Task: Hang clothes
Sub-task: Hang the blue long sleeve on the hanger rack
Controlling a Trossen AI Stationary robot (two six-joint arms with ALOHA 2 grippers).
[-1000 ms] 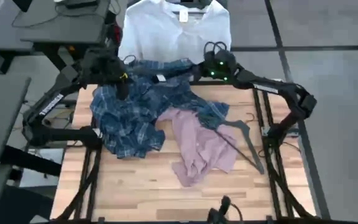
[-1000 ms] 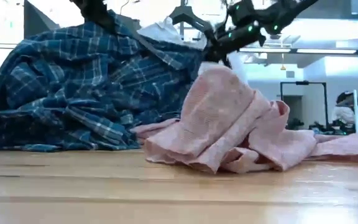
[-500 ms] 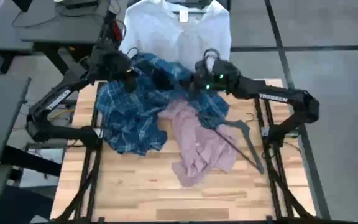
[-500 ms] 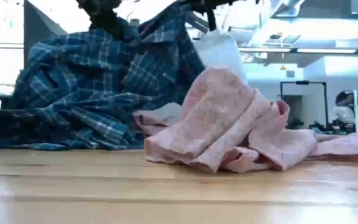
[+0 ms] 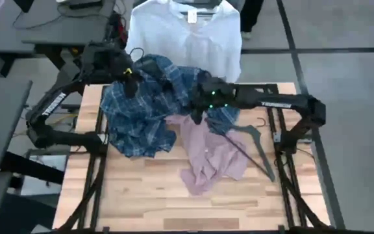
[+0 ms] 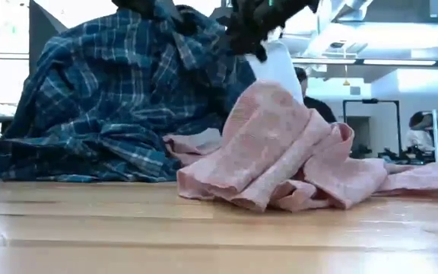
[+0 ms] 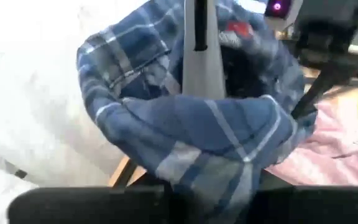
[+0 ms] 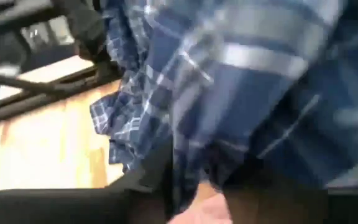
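The blue-and-white plaid shirt (image 5: 145, 114) is drawn up at the table's far left, and its lower part lies heaped on the wood. My left gripper (image 5: 130, 78) is shut on its raised part. My right gripper (image 5: 197, 107) reaches in over the plaid shirt's right side, with plaid cloth (image 8: 229, 106) draped right in front of it. The pink shirt (image 5: 210, 153) lies crumpled on the table's middle. The white shirt (image 5: 184, 32) hangs beyond the far edge. My left gripper holds a bunched fold of the plaid shirt (image 7: 229, 155), several layers thick, and the cloth itself covers the fingertips. The gripper comes in slanting down from the table's left. The shirt hangs below it (image 6: 112, 84), its lower part resting on the table.
A grey hanger (image 5: 255, 148) lies on the table at the right, beside the pink shirt. The nearest quarter of the wooden table (image 5: 154, 201) is bare. A person (image 6: 310, 95) stands in the room beyond the table.
My right gripper has swung from the far edge toward the table's near left, turning as it went, and now sits over the plaid shirt. My left gripper has risen a little, and the plaid shirt's upper part stands higher while its lower part stays on the table.
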